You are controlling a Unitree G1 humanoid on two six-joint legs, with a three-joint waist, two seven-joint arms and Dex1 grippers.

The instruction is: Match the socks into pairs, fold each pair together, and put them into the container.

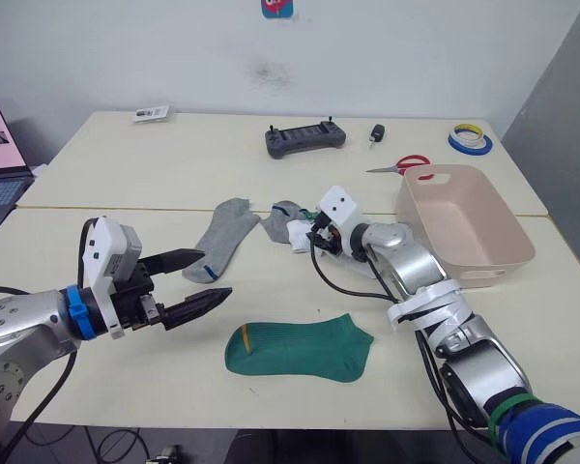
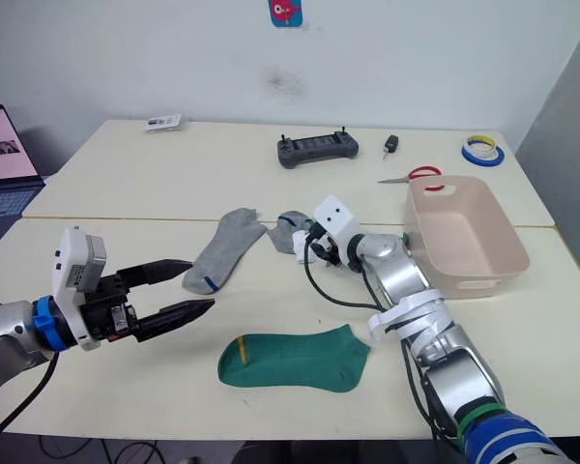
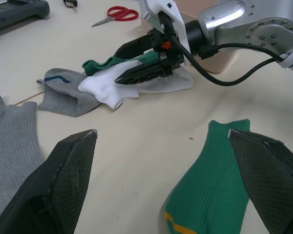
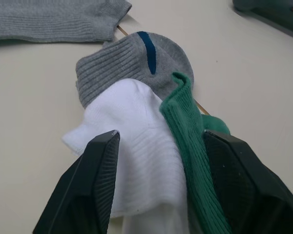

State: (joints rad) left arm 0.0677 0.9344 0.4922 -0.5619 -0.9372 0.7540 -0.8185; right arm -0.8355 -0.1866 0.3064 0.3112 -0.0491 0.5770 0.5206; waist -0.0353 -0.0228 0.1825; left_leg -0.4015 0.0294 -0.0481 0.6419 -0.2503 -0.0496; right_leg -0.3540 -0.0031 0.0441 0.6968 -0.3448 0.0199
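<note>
The laptop [image 1: 2, 159] at the tabletop's far left corner is cut by the frame edge; the second green sock [image 4: 193, 141] lies partly under the right gripper [image 4: 158, 183]; the white sock [image 4: 136, 156] partly hides a grey sock [image 4: 132, 61].

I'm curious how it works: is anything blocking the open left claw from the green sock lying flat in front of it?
Nothing visible: only bare table lies between the open left gripper and the flat green sock.
</note>
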